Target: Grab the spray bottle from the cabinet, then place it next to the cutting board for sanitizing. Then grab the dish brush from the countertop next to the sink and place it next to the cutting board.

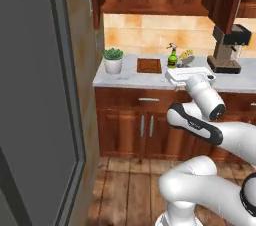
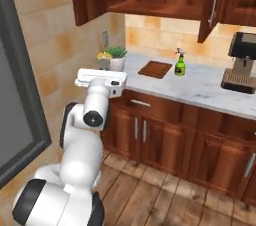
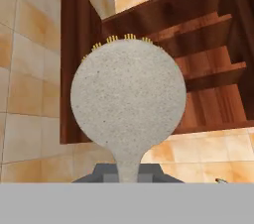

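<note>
Brush [image 3: 128, 104] sat clamped in the shut gripper [image 3: 128, 174], head out ahead, ready for carrying to the board [image 1: 149, 65]

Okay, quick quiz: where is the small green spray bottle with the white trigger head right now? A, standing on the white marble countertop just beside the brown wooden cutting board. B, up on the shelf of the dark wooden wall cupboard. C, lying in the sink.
A: the small green spray bottle stands upright on the white marble countertop, just to one side of the brown wooden cutting board.
</note>
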Controlling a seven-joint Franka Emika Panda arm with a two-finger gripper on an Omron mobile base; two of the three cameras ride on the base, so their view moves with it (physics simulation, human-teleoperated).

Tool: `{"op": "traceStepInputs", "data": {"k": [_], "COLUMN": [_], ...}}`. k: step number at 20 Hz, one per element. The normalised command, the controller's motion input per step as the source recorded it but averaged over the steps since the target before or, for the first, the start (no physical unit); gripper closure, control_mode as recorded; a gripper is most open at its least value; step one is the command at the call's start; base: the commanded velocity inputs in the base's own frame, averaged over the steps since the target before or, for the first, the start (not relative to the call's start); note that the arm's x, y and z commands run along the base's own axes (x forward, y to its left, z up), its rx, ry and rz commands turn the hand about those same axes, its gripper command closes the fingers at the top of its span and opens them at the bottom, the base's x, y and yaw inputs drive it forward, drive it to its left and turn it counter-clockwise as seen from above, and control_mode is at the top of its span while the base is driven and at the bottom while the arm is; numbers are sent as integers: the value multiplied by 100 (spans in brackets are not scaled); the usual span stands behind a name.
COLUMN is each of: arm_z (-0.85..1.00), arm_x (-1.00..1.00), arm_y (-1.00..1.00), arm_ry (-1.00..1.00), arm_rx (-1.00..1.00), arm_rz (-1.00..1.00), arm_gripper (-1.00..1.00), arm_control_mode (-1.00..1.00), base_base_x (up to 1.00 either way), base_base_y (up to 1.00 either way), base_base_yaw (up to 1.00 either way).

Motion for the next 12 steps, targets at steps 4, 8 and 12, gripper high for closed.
{"op": "traceStepInputs", "data": {"k": [4,8,12], "arm_z": [0,0,0], "arm_x": [0,0,0], "arm_y": [0,0,0], "arm_ry": [0,0,0], "arm_rx": [0,0,0], "arm_rz": [0,0,0], "arm_gripper": [100,100,100], "arm_control_mode": [100,100,100], "base_base_x": [100,96,99], "base_base_y": [45,53,71], "base_base_yaw": [-56,-52,-46]}}
